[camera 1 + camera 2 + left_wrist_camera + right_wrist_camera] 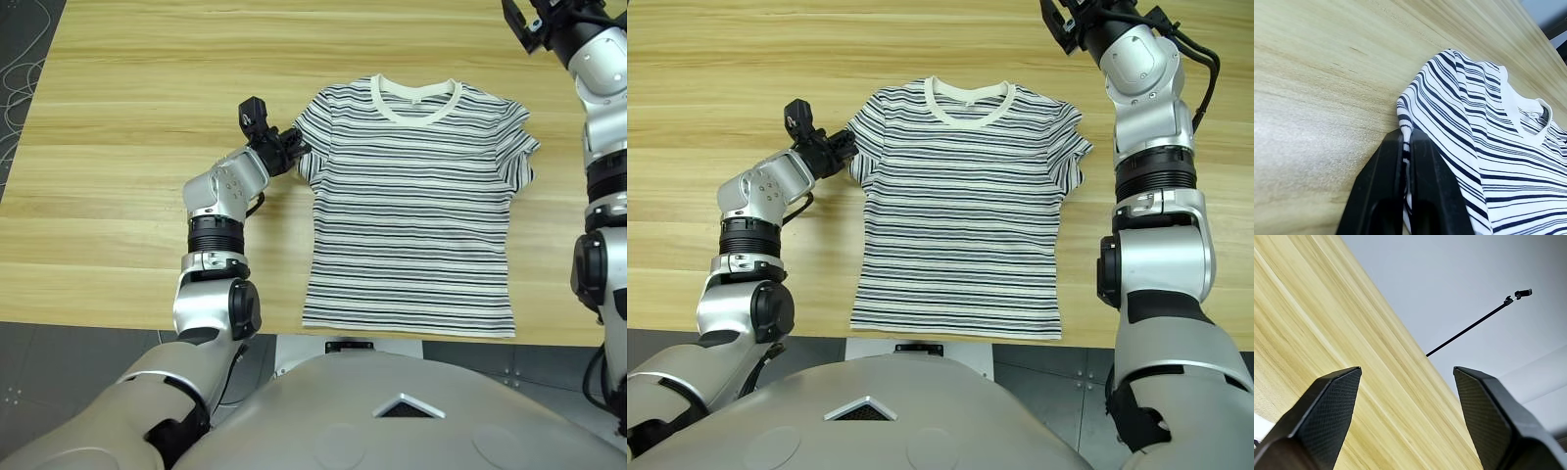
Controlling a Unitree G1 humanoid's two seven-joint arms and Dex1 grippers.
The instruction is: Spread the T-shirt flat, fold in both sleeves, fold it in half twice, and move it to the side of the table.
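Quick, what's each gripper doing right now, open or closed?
Left gripper: shut on the T-shirt, at its sleeve edge.
Right gripper: open, holding nothing.

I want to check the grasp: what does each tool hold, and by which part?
The left tool is shut on the T-shirt, pinching the edge of its sleeve on the robot's left. The right tool is open, holding nothing.

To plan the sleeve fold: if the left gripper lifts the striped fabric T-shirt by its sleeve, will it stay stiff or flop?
Probably floppy: the sleeve of the striped fabric T-shirt crumples in the shut left gripper. Likely light, since the cloth lies thin and flat on the wooden table.
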